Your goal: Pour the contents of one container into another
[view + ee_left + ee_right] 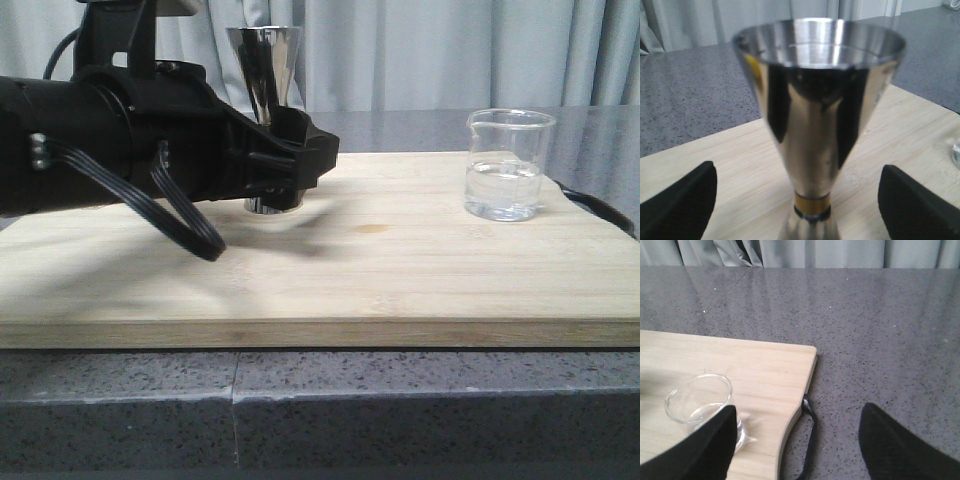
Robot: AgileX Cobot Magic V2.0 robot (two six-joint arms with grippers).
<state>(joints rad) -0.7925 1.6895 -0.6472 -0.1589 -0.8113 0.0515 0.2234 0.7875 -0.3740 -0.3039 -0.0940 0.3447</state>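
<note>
The left pincer is spread wide around the jigger, one finger on each side of it and neither touching it, as the left wrist view shows: the two dark pads stand well clear of the narrow brass waist between them. The jigger stands upright on the wooden board, toward its left rear, with the open upper cone uppermost. The beaker stands upright on the right part of the same board, well apart from the jigger, holding clear liquid to roughly its middle. The right pincer is also spread and holds nothing; in the right wrist view it hangs beside the beaker, more over the bare bench than over the glass, so it is not lined up yet. The step in hand looks like steadying the jigger, and to do it well the left fingers should close at or just above the waist, evenly from both sides, so the polished cone does not tip or squirt out of the grip. The metal is likely slick, so a firm, level squeeze would serve better than a hard one. The right pincer would then need to shift over the beaker and take it below the lip, leaving the spout free and turned toward the jigger.
</note>
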